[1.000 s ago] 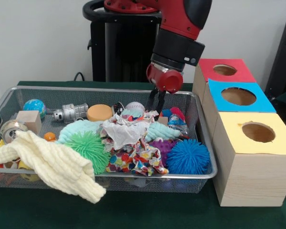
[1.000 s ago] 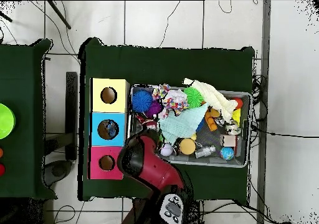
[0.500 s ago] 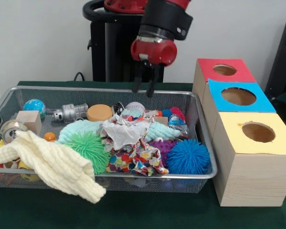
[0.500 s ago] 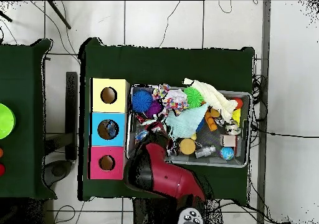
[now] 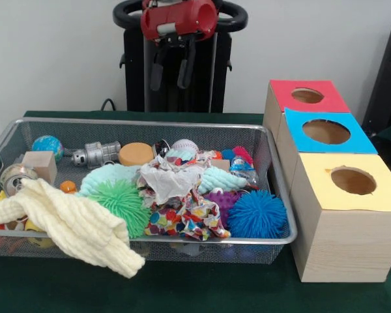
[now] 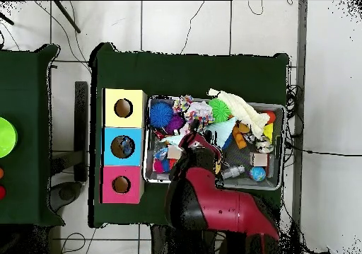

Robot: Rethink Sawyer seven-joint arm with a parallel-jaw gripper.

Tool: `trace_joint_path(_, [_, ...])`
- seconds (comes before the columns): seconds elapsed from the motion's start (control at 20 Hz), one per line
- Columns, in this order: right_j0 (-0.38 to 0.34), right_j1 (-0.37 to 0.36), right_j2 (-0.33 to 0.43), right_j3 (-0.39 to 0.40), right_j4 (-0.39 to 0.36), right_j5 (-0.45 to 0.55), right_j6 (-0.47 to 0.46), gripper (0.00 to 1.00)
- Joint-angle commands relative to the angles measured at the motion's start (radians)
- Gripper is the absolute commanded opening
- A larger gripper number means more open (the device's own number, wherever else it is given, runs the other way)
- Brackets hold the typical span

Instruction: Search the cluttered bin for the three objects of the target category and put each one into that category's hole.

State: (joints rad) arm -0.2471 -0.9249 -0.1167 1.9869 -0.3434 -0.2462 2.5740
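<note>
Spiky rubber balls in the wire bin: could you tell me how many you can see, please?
3: a green ball left of centre at the front, a blue ball in the front corner nearest the boxes, and a purple ball between them, partly under cloth. More may be buried.

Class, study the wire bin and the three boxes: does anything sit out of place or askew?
One thing: the cream cloth droops over the bin's front rim at the left instead of lying inside. The boxes stand in a neat row, and nothing has spilled onto the table. The end effector hangs empty above.
</note>
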Motion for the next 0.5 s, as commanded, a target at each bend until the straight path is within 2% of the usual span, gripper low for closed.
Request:
trace_joint_path(0.05, [-0.019,-0.012,0.208,-0.087,-0.163,0.058,-0.072,1.00])
trace_joint_path(0.2, [-0.037,-0.036,0.256,-0.078,-0.208,0.104,-0.076,1.00])
trace_joint_path(0.4, [-0.201,-0.074,0.507,-0.036,-0.289,0.209,-0.119,1.00])
trace_joint_path(0.5, [-0.260,-0.087,0.597,-0.014,-0.299,0.253,-0.152,1.00])
